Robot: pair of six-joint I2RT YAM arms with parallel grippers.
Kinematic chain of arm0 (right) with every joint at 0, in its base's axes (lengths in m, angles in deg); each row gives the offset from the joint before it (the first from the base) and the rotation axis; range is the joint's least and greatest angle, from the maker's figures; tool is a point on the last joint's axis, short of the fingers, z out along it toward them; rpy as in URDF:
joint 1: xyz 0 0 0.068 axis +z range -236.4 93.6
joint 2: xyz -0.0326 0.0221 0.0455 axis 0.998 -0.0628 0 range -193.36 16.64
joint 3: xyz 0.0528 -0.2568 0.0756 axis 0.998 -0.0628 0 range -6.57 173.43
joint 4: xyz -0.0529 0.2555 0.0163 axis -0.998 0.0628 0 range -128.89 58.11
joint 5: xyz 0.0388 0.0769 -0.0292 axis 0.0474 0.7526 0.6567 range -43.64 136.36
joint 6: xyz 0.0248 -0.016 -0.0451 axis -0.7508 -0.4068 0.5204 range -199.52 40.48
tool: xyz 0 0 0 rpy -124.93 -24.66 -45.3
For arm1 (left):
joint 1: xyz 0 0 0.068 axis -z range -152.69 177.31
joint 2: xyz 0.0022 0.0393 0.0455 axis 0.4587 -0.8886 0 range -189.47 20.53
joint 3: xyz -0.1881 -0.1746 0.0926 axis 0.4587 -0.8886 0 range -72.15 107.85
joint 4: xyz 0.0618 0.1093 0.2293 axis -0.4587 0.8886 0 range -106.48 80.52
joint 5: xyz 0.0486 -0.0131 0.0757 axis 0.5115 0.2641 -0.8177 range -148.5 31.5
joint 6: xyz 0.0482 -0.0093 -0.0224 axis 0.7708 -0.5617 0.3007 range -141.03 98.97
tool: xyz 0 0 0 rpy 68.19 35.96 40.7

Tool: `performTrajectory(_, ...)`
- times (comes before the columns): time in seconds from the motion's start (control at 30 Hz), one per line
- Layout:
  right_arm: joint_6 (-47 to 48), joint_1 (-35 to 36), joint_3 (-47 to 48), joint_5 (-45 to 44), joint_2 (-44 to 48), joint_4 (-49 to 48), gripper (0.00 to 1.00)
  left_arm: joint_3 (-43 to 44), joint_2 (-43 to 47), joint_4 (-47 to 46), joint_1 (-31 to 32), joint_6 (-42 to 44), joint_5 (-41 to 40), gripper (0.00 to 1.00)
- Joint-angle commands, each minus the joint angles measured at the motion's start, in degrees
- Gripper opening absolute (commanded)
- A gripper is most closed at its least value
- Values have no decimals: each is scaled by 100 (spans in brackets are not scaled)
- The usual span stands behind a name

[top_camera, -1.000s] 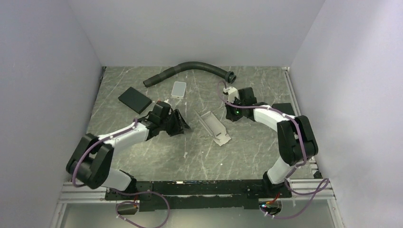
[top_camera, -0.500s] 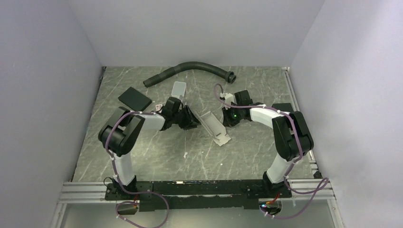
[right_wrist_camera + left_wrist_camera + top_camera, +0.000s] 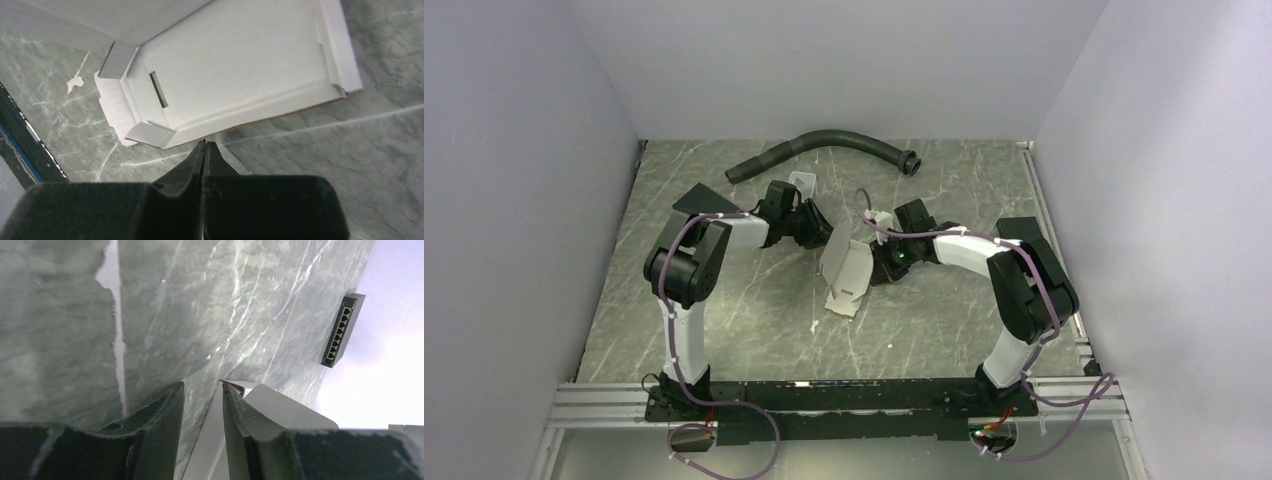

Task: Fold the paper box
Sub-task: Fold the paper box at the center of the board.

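While the white thin-cardboard paper box [image 3: 844,270] stands half-raised on the grey marbled table [image 3: 754,320], near mid-table between the two arms, the fold looks far from finished.

Done so far, as judged: long side walls creased up, one end flap lifted. Left to do: end tabs hang loose, the slot in the main panel is unfilled, no closed carton shape yet.

Left gripper [image 3: 821,235]: sits at the box's far-left side, jaws parted only narrowly. Its wrist view shows a white board edge running in the gap along one finger, not visibly pinched.

Right gripper [image 3: 877,267]: jaws pressed fully together, holding nothing. Tips are at the box's folded lower edge, touching or just short; cannot tell which.

Against half a second ago: the box lay lower, as a shallow trough, further right. It is now tipped up and shifted left. The right gripper has followed it leftward, seemingly nudging it. The left gripper has drawn back toward the far side, near the small light grey rounded tile [image 3: 801,181].
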Motion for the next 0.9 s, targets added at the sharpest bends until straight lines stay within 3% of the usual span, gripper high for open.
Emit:
performTrajectory(0.0,200,-336,52,-145,405,89,2,172,82,703,-237,610,-151,40)
performTrajectory(0.1,801,-641,1,-105,877,167,9,-81,592,895,-491,941,-499,42)
performTrajectory(0.27,1846,-785,146,225,1438,-34,49,-760,1930,1291,-794,1471,-956,45)
performTrajectory(0.37,2767,-785,716,687,990,160,66,-1279,2997,1428,-830,1658,-1178,47)
performTrajectory(0.5,3200,-784,1926,1034,-129,891,66,-2078,4442,1583,-856,1568,-1494,58)
performTrajectory(0.63,2857,-775,2615,1270,-845,1067,48,-2757,5746,1723,-874,1350,-1555,65)
performTrajectory(0.87,2274,-759,3189,1535,-1616,1334,41,-3241,6497,2067,-883,1211,-1315,65)
